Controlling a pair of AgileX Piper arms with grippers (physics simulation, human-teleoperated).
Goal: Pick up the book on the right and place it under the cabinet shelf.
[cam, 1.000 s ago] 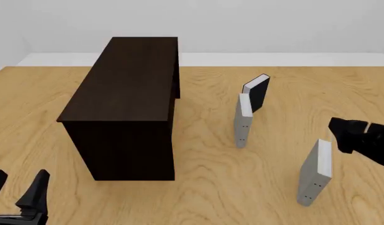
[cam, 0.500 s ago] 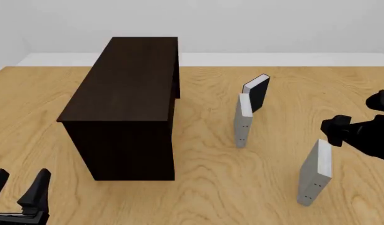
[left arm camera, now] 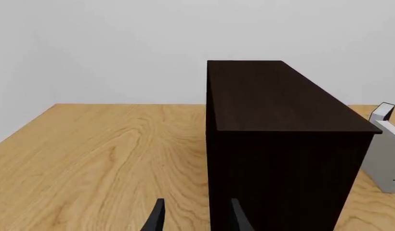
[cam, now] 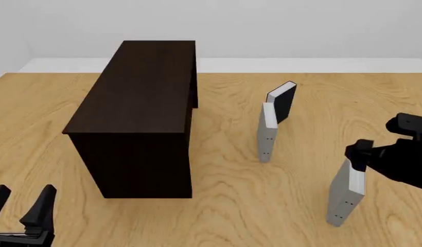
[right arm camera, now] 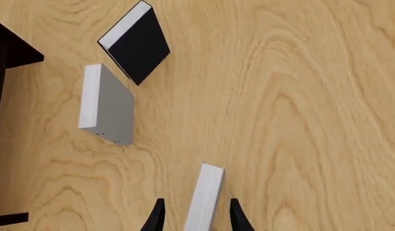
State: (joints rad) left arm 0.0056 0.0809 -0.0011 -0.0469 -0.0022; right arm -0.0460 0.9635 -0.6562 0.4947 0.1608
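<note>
The book [cam: 346, 194], a light grey hardcover, stands on end at the near right of the table; in the right wrist view its white page edge [right arm camera: 204, 198] runs between the fingers. My right gripper [cam: 361, 156] hovers over the book's top, open, a finger on each side with gaps [right arm camera: 196, 217]. The dark cabinet shelf [cam: 139, 110] stands at the left of the table and takes up the right half of the left wrist view [left arm camera: 281, 125]. My left gripper [cam: 20, 205] is open and holds nothing, low at the near left, close to the cabinet's near end [left arm camera: 196, 219].
Another grey book [cam: 266, 135] stands mid-table with a black-covered book [cam: 283, 100] leaning just behind it; both show in the right wrist view, grey book [right arm camera: 107, 106] and black book [right arm camera: 136, 43]. A white wall bounds the table's far edge.
My right gripper has moved left and nearer, from beside the right book to over its top edge. The left gripper and all books have stayed put.
</note>
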